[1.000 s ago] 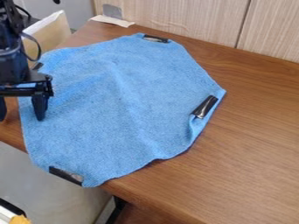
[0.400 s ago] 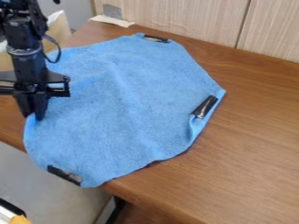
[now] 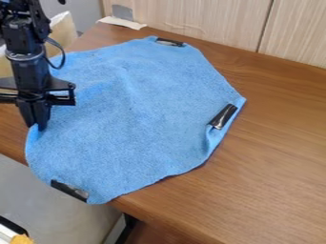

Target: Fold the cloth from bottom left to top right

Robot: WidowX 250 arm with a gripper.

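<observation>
Black gripper (image 3: pixel 36 127) at the left edge of the blue cloth (image 3: pixel 134 109); fingers drawn in close together, a bit of that edge pinched between their tips, the fabric rising slightly in a crease there.

Arm (image 3: pixel 25 62) comes in at upper left; wrist near upright, fingers hanging down; a black cable (image 3: pixel 62 57) loops off its right side in view.

Cloth lies spread out, unfolded, on the brown wooden table (image 3: pixel 280 157); lower left part runs to the table's near edge; black strips on it at the top (image 3: pixel 170 42), right (image 3: pixel 223 116) and lower left (image 3: pixel 68 191); right-hand corner slightly curled.

Behind the arm, a tan, box-like thing (image 3: pixel 62 32) with a pale upper edge; contents, cannot tell; at the table's far end, a flat pale piece (image 3: pixel 121 22) by the wood-grain panel (image 3: pixel 204 16); bottom left corner of view, something yellow-orange (image 3: pixel 23 239).
</observation>
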